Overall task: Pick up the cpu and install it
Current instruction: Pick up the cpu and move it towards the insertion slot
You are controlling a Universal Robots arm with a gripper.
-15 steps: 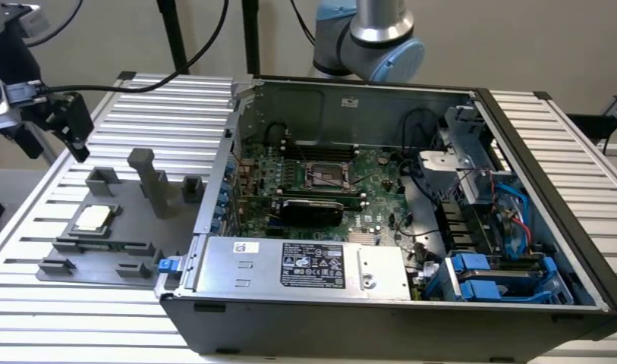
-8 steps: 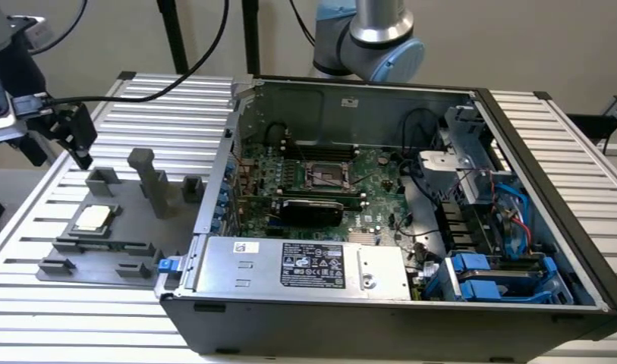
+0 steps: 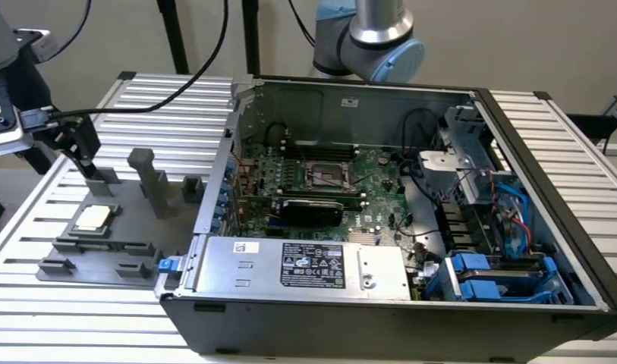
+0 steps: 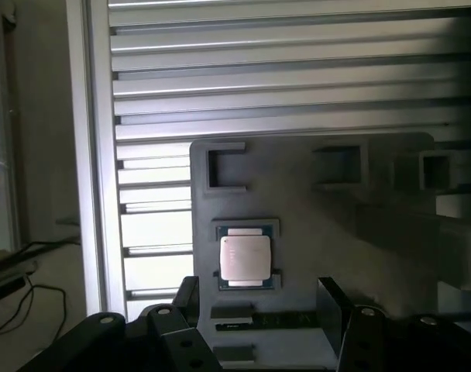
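Clearly laid out on a slatted aluminium table (image 3: 45, 296) are a grey fixture plate (image 3: 136, 227), towards the exterior view's left, and an open computer case (image 3: 389, 318), which takes up the middle and the exterior view's right. The cpu (image 3: 93, 218) lies flat in a square recess of the fixture plate, silvery top upward with a thin pale rim around it, well apart from the computer case.

The gripper (image 3: 83, 155) hangs over the fixture plate, high above the cpu, and does not touch it. In the wrist view its two dark fingers (image 4: 334, 306) stand spread apart with nothing held between them. The cpu (image 4: 245, 258) is seen past them, seated in its recess on the fixture plate (image 4: 352, 248).

Grey upright posts (image 3: 148, 182) rise from the fixture plate just beside the gripper, on the side towards the computer case. Inside the case, the motherboard (image 3: 374, 178) carries a square black-and-metal socket frame (image 3: 328, 176). A silver box (image 3: 308, 265) with a black label sits along the near wall, and blue-tabbed drive bays (image 3: 490, 280) occupy the near corner on the exterior view's right. A robot arm joint (image 3: 374, 38) stands behind the rear wall of the case.
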